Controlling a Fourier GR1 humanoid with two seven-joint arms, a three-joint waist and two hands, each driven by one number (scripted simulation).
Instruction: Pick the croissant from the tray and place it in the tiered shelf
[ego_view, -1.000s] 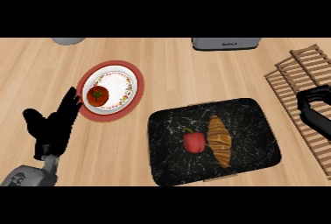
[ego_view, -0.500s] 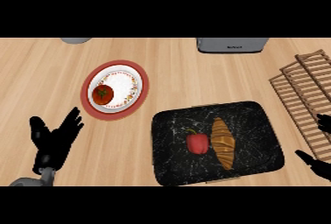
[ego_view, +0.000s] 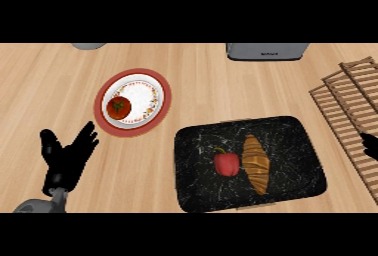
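Left hand (ego_view: 66, 159) rested open at lower left, fingers up; right hand (ego_view: 370, 146) only peeked in at right edge, fingers unclear.
Croissant (ego_view: 255, 163) lay on the black tray (ego_view: 303, 150) just beside a red pepper (ego_view: 227, 163); slatted shelf (ego_view: 347, 105) at right; plate (ego_view: 148, 92) with tomato (ego_view: 118, 106) upper left.

A black left robot hand (ego_view: 65, 159) on a grey forearm (ego_view: 40, 205); black right robot hand (ego_view: 369, 145) fingertips.

You get no readable text here: the grey appliance (ego_view: 267, 51) at the counter's far edge carries a small dark mark, too blurred to make out.
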